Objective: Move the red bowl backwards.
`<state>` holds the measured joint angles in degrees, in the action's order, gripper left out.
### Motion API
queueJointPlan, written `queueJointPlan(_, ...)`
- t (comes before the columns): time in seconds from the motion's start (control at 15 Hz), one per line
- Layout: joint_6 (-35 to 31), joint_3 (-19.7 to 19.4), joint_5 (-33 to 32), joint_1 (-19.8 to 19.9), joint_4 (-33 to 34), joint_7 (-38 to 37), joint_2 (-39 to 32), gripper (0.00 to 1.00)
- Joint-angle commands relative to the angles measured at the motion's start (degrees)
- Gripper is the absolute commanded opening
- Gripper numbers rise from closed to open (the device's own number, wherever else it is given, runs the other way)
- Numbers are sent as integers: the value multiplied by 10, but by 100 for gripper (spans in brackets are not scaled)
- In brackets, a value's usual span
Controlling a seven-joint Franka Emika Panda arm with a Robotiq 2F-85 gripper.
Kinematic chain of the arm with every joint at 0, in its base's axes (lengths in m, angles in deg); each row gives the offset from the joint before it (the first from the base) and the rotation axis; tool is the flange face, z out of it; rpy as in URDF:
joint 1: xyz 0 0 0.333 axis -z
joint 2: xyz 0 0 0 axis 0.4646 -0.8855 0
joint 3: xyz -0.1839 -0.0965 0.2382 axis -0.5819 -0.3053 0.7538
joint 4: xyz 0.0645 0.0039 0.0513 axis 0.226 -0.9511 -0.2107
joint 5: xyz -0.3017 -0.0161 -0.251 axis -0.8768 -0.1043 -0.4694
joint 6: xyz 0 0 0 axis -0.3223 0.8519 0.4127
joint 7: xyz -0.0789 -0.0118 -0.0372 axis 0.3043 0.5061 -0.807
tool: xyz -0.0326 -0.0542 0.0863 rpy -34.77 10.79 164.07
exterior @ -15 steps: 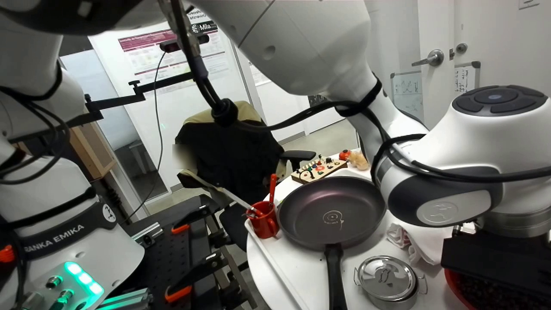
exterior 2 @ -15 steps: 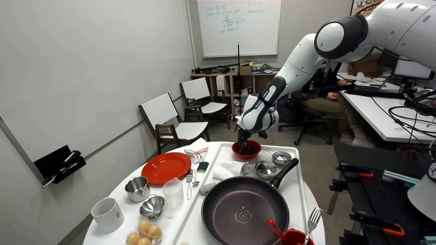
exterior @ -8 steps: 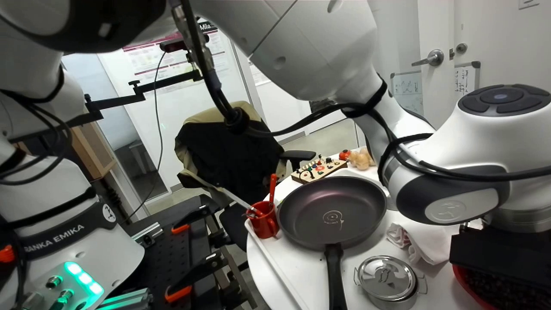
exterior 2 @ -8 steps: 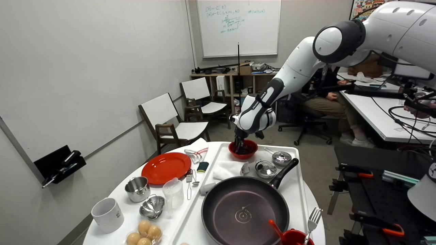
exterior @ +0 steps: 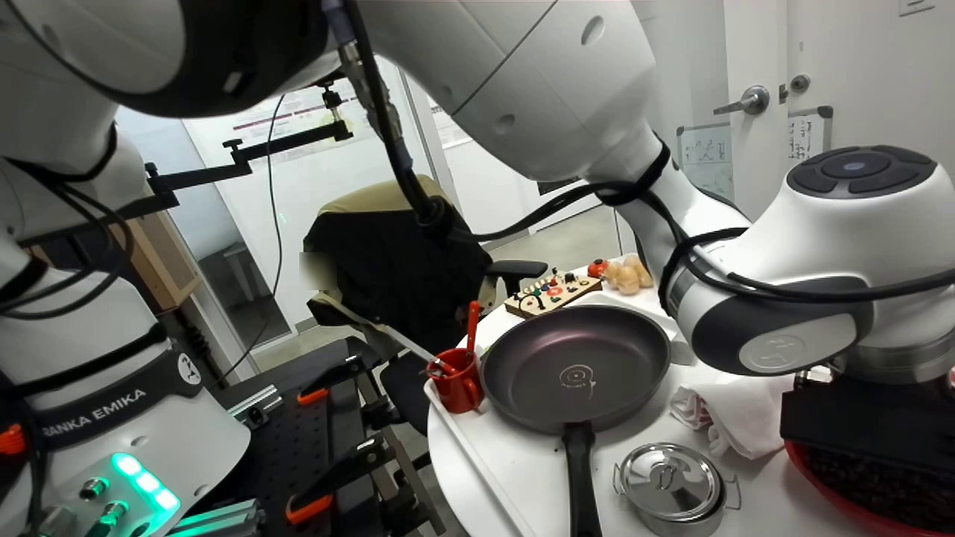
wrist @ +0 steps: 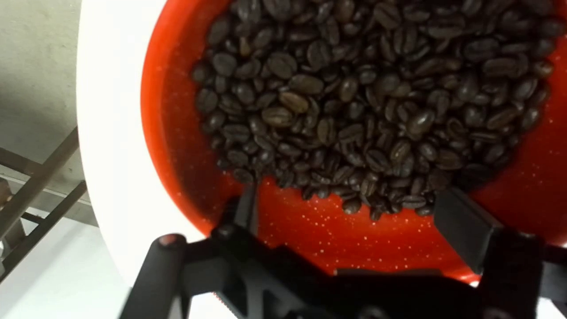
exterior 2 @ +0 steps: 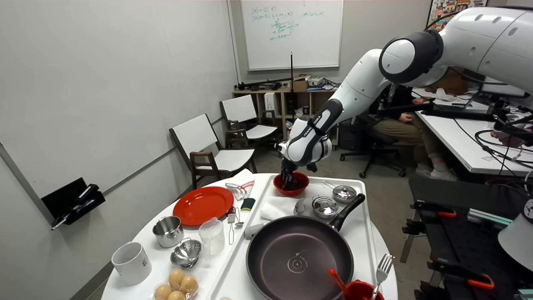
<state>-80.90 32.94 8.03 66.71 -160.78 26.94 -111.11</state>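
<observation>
The red bowl (exterior 2: pixel 291 193) stands at the far end of the white tray in an exterior view. It holds dark coffee beans. Its left part shows at the lower right of an exterior view (exterior: pixel 828 492). In the wrist view the bowl (wrist: pixel 153 119) fills most of the picture. My gripper (wrist: pixel 350 201) is open there, with its two fingers wide apart inside the bowl at the near edge of the beans. Nothing is held between them. In an exterior view the gripper (exterior 2: pixel 287 179) reaches down into the bowl's left part. Whether the fingers touch the wall is unclear.
The white tray (exterior 2: pixel 360 233) also bears a black frying pan (exterior 2: pixel 283 250), lidded metal pots (exterior 2: pixel 325 207) and a white cloth (exterior 2: pixel 275 207) near the bowl. A flat red plate (exterior 2: pixel 204 206) lies left of the tray. The table edge shows in the wrist view.
The bowl has slid together with my gripper, to the left in one exterior view and slightly to the right in the other. The gripper stays inside it. Other objects have not moved.
</observation>
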Motion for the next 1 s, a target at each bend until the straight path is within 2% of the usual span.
queueJointPlan(0.0, 9, 3, -1, -11, 39, 9, -22, 100)
queueJointPlan(0.93, 33, -6, 5, -34, 134, 7, -64, 100)
